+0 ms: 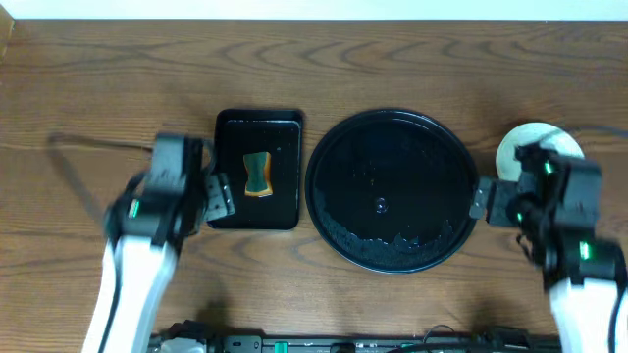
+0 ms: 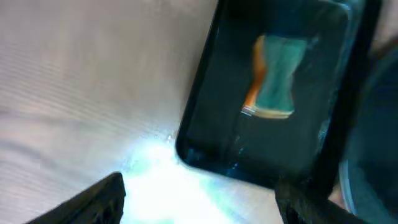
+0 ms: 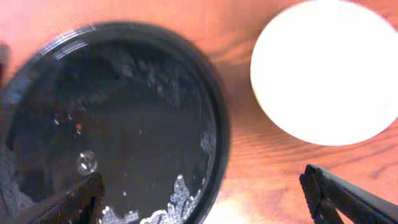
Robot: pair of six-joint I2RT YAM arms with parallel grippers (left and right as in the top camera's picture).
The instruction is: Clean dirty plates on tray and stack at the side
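The round black tray (image 1: 391, 147) lies mid-table with only wet foam and droplets on it, no plates. It also shows in the right wrist view (image 3: 124, 93). A pale round plate (image 1: 526, 142), clean on top, rests on the bare wood to the tray's right, partly under my right arm. It looks whitish in the right wrist view (image 3: 326, 71). I cannot tell whether other plates lie beneath it. My right gripper (image 1: 481, 200) (image 3: 205, 205) is open and empty over the tray's right rim. My left gripper (image 1: 220, 196) (image 2: 202, 205) is open and empty by the small tray's left edge.
A small rectangular black tray (image 1: 285, 127) (image 2: 205, 106) stands left of the round tray and holds a green and orange sponge (image 1: 257, 174) (image 2: 275, 78). Dark-brown wood tabletop (image 1: 98, 88) surrounds everything. Robot bases sit at the front edge.
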